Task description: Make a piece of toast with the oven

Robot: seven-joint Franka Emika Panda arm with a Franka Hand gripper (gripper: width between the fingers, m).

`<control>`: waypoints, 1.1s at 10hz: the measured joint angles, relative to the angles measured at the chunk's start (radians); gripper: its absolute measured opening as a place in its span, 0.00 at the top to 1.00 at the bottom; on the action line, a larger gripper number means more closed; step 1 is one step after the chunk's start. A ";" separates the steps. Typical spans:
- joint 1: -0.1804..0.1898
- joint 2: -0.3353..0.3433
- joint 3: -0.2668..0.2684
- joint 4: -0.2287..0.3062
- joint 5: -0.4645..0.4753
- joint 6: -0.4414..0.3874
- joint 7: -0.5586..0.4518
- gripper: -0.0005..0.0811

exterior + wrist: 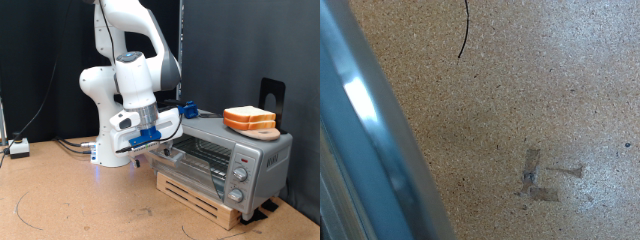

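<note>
Arm: white Franka Panda, base toward the exterior view's left, bent down over the brown particle-board surface (pixel 80 200); gripper (pixel 150 138) low, just at the exterior view's left edge of the oven's front, blue parts on the hand; its fingers are spread, and nothing is seen between them

Oven (pixel 225 155): boxy silver toaster oven at the exterior view's right, standing on a pale wooden slatted pallet (pixel 200 195); two knobs in a column on its right-hand front panel; wire rack visible behind the front opening; small print beside the knobs too small to read; no brand legible

Piece of toast (pixel 250 117): two slices stacked, pale faces with orange-tan crust, on a round wooden board (pixel 262 131) on top of the oven, well apart from the gripper

Small blue block (pixel 187 110): on the oven's top toward its left end

Black upright bracket (pixel 272 95): behind the oven

White box (pixel 18 148): on the surface at the exterior view's far left, with cables

Wrist view: speckled particle-board surface, a thin dark wire (pixel 463 35), a patch of clear tape (pixel 535 180), a blurred blue-grey metallic edge (pixel 365 130) crossing one side; fingers not shown; no writing readable
</note>
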 joint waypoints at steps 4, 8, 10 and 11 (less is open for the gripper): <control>0.000 0.000 0.000 0.003 0.000 -0.003 0.000 0.00; -0.004 0.002 0.000 0.004 -0.038 -0.003 0.023 0.00; -0.014 0.017 0.000 0.004 -0.107 0.003 0.074 0.00; -0.016 0.032 0.000 0.004 -0.124 0.012 0.084 0.00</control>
